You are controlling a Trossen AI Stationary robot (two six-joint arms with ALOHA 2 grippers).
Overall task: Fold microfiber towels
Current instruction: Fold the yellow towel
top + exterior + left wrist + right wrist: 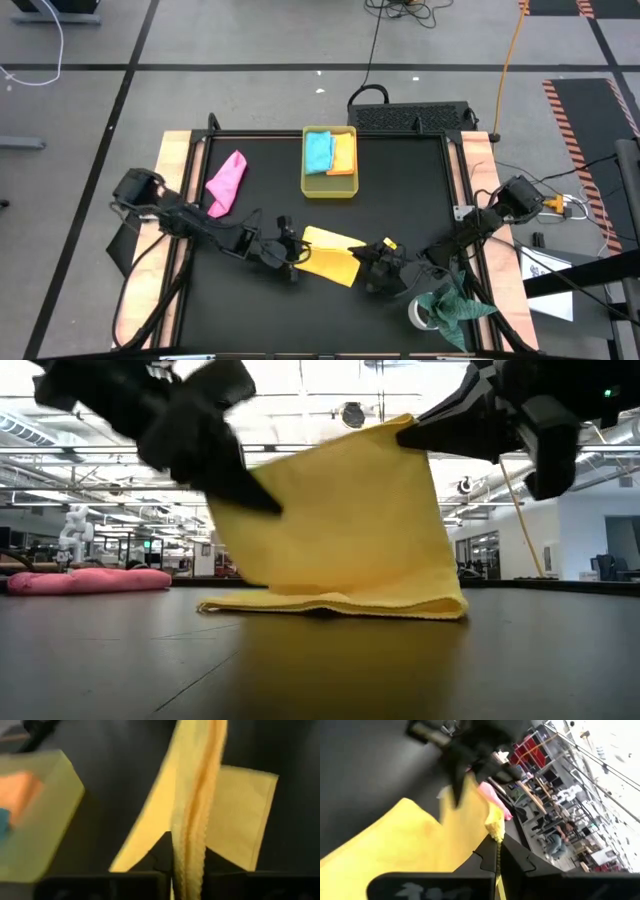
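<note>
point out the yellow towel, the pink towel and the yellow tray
yellow towel [330, 255], high view, middle of the cloth between the grippers.
pink towel [228, 182], high view, middle of the bunched cloth.
yellow tray [329, 188], high view, near wall.

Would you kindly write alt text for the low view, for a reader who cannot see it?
A yellow towel is held up off the dark table by two dark grippers, the left gripper and the right gripper each pinching an upper corner, while its lower edge rests folded on the table. A pink towel lies far off on the table.
</note>
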